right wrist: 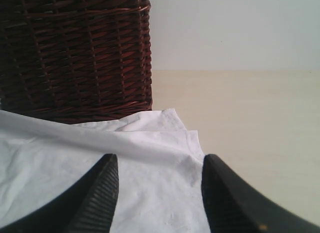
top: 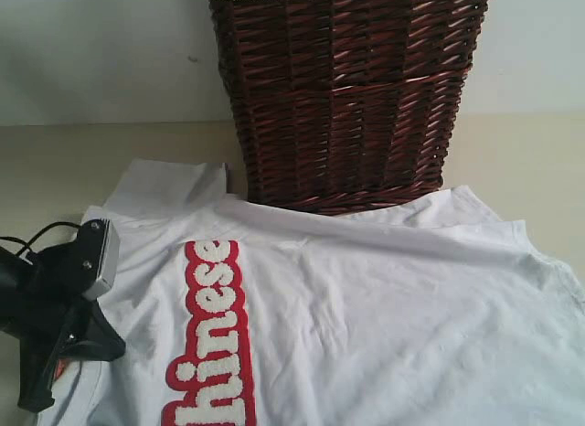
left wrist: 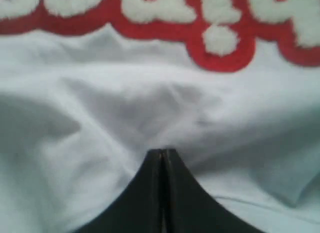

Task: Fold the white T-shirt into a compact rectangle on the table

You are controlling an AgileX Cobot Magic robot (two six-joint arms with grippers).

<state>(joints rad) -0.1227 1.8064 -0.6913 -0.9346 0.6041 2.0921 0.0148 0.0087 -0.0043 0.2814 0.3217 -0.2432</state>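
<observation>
White T-shirt [top: 384, 316] lies spread on the table [top: 55, 161], filling the lower half of the exterior frame. Its red-outlined lettering [top: 212, 335] runs vertically at lower left. The far edge lies against the foot of the wicker basket [top: 347, 97] at upper centre.

Left gripper [left wrist: 162, 157], at the lower left edge: jaws pressed fully together, with a pinch of shirt fabric puckered at the tips.

Right gripper [right wrist: 160, 165]: jaws wide apart, holding nothing, over the shirt's edge near bare table. It is outside the exterior frame.
</observation>
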